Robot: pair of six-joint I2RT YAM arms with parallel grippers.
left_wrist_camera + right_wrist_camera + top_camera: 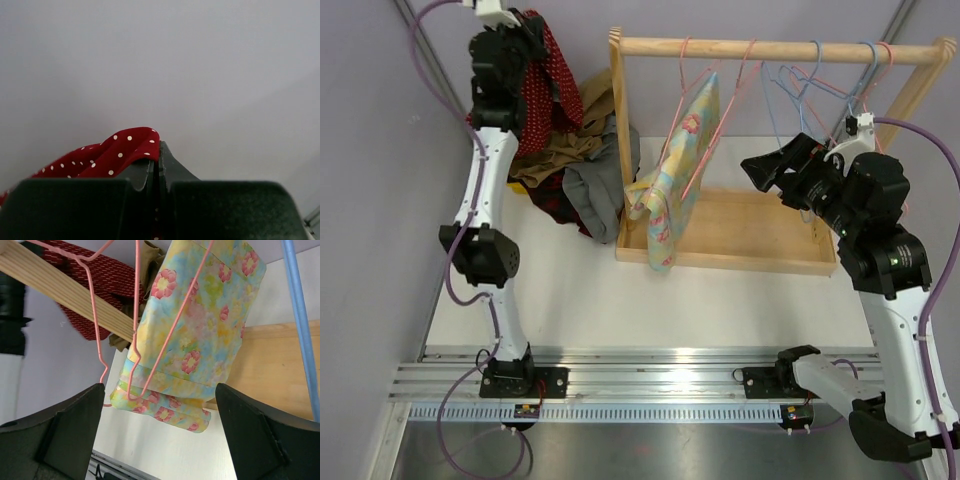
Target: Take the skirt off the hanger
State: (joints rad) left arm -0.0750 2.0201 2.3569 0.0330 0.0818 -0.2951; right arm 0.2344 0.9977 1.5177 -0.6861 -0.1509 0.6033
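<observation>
Wood makes up the rack (770, 47) seen from the top external view, standing toward the far right corner of the desk (620, 300). The floral skirt (675, 175) is hung on a pink hanger (720, 90) near the left end of the rail, with its hem drooping over the front edge of the rack's base. Bare desk is left between that base and the near edge. A heap of clothes (580, 170) is piled at the far left corner, touching the rack's left post. The left pincer (525, 25) is raised above the heap, with a red dotted cloth (542, 90) draped from it. The right pincer (765, 178) is held wide, right of the skirt and apart from it, just beside the empty hangers (800, 85).

From the left wrist, the left pincer (156, 155) is seen clamped on the red dotted cloth (115, 152) against a plain grey wall.

From the right wrist, the right pincer (160, 390) is spread wide with nothing held. The floral skirt (200, 325) is framed between its fingers (75, 430), threaded by the pink hanger (136, 290) under the rack (60, 287).
</observation>
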